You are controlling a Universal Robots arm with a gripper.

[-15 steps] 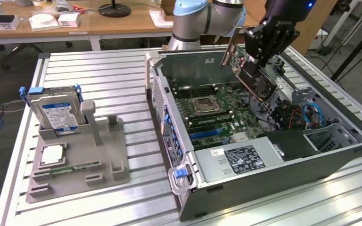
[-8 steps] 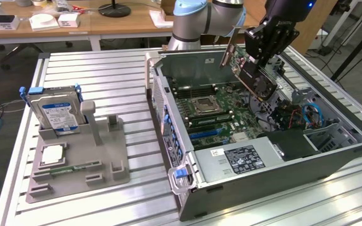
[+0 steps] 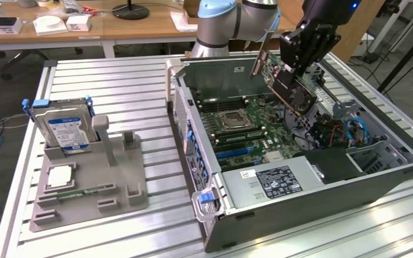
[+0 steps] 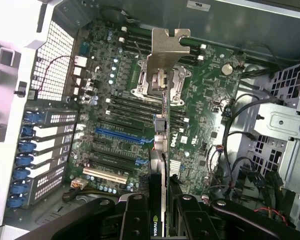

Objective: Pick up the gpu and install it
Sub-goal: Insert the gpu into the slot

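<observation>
The end effector (image 3: 298, 64) is grasping the gpu (image 3: 298, 95), its fingers (image 4: 135, 220) clenched on either face of the card. The card is hanging in the air over the open computer case (image 3: 321, 209), above the motherboard (image 3: 239, 126) and not touching it. It is tilting, with its pale metal bracket (image 3: 259, 58) pointing toward the far wall of the case.

In the wrist view the gpu (image 4: 161, 145) is showing edge-on, running away from the end effector (image 4: 160, 225) across the motherboard (image 4: 115, 100). Its bracket (image 4: 166, 47) is sitting at the far end, over the processor socket (image 4: 160, 85).

The case is lying on its side on the slatted table (image 3: 120, 86), toward the exterior view's right, with the power supply (image 3: 275, 181) at its near end. Toward the exterior view's left, well apart from the case, a grey fixture (image 3: 120, 177) is resting on the table. It is holding a hard drive (image 3: 64, 129) upright at its far end and a small memory stick (image 3: 84, 192) lying flat nearer the camera.
</observation>
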